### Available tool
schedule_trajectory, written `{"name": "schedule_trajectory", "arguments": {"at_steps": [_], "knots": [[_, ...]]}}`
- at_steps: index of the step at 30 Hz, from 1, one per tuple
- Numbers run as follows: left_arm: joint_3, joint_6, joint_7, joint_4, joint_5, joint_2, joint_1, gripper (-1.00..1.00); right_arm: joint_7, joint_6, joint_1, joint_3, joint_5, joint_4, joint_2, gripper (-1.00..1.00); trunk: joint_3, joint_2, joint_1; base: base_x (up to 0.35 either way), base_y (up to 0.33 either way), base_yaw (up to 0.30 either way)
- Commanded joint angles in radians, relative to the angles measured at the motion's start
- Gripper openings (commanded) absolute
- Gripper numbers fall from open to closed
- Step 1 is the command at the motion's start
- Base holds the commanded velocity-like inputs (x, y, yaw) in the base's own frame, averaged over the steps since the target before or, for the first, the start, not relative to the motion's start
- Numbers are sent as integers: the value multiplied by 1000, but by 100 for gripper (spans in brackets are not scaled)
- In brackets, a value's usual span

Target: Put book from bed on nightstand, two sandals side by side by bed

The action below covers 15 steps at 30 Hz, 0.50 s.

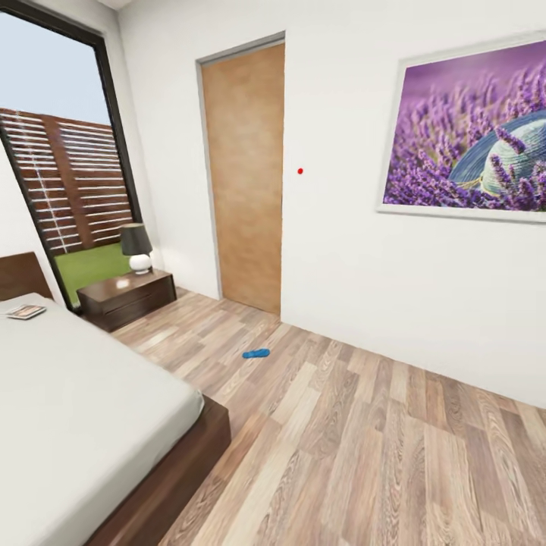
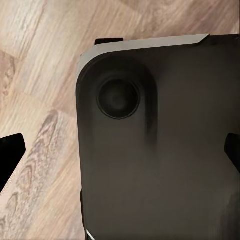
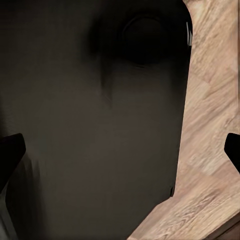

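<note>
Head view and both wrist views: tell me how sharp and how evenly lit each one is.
Head view: bright, evenly lit, the bed, sandal and book fairly crisp, the walls leaning from lens distortion. Left wrist view: a dark, smeared robot base over sharper floor. Right wrist view: the same dark blur, little detail.

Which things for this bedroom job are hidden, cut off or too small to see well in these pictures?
- Book: head view, too small; its cover cannot be read.
- Sandal: head view, one blue sandal on the floor, its straps too small to see.
- Bed: head view, cut by the left and bottom edges.
- Nightstand: head view, bed corner hides its lower left.
</note>
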Motion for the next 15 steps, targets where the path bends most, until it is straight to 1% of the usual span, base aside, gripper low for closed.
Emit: {"name": "schedule_trajectory", "arguments": {"at_steps": [1,15], "knots": [[-1,-2,0,-1,-2,0,0,100,0,-1,-1,0,0,1,0,100,-1,0,0,139,-86,-209],[-1,-2,0,-1,-2,1,0,100,0,-1,-1,0,0,1,0,100,-1,0,0,139,-86,-209]]}}
